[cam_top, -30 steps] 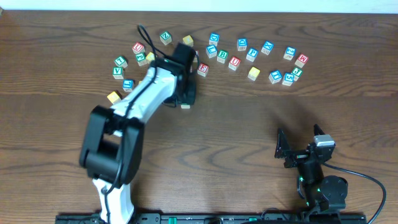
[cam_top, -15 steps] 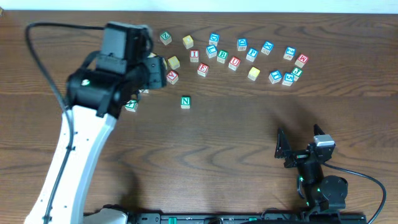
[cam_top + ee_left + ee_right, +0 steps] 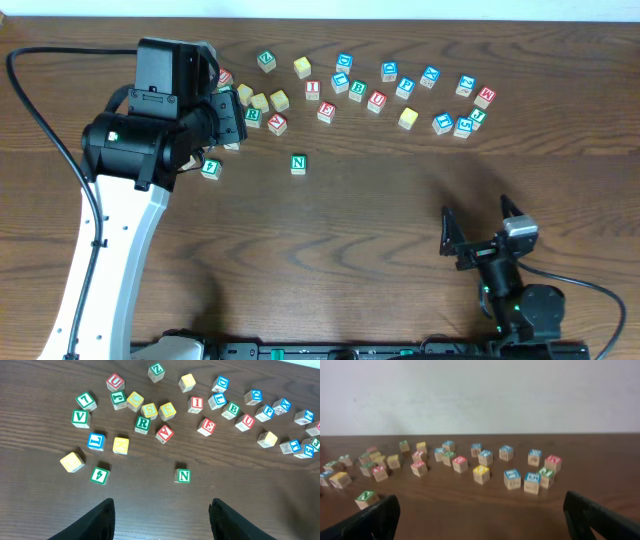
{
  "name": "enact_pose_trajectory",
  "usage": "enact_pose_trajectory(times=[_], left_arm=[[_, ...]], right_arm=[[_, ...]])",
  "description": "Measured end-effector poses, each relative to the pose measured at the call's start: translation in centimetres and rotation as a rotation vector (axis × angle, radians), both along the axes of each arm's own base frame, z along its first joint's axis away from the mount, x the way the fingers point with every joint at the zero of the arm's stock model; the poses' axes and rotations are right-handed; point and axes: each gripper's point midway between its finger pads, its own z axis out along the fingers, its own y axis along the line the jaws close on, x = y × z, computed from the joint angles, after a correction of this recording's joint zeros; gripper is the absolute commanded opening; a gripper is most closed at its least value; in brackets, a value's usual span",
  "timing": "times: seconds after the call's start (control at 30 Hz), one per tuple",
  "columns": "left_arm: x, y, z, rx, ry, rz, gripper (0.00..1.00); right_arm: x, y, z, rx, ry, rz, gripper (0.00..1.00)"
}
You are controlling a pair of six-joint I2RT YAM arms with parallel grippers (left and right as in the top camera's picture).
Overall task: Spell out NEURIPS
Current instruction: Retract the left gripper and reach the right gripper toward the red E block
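Left wrist view showed us the left gripper (image 3: 162, 505) part open over the table (image 3: 40, 510), nothing between its fingers. The green N cube (image 3: 184, 475) sat alone at its twelve o'clock. Farther off lay the green R cube (image 3: 143, 423), red E cube (image 3: 206, 426), red I cube (image 3: 195, 404), red U cube (image 3: 247, 421) and what looked like a blue P cube (image 3: 268, 411). The right gripper (image 3: 481, 505) stood spread, and empty too.

Near centre, apart from the rest: green N cube (image 3: 298, 164). At its twelve o'clock, a scattered row of lettered cubes (image 3: 377, 99). At ten o'clock, left arm (image 3: 130, 150), over more cubes. At four o'clock, right gripper (image 3: 477, 215), fingers spread.
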Motion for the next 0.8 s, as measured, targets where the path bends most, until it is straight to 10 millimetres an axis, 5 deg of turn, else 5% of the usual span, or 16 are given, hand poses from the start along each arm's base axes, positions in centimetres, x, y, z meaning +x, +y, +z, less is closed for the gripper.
enact_pose_trajectory(times=[0.3,0.5,0.8], left_arm=[[-0.6,0.0,-0.5,-0.028,0.040,0.031,0.59],[-0.7,0.0,-0.5,-0.029,0.041,0.034,0.60],[-0.7,0.0,-0.5,-0.027,0.042,0.031,0.59]], right_arm=[[1.9,0.1,9.3,-0.072,-0.012,0.003,0.99],[7.0,0.4,10.9,-0.127,0.150,0.018,0.99],[13.9,4.2,11.2,-0.111,0.297,0.234,0.99]])
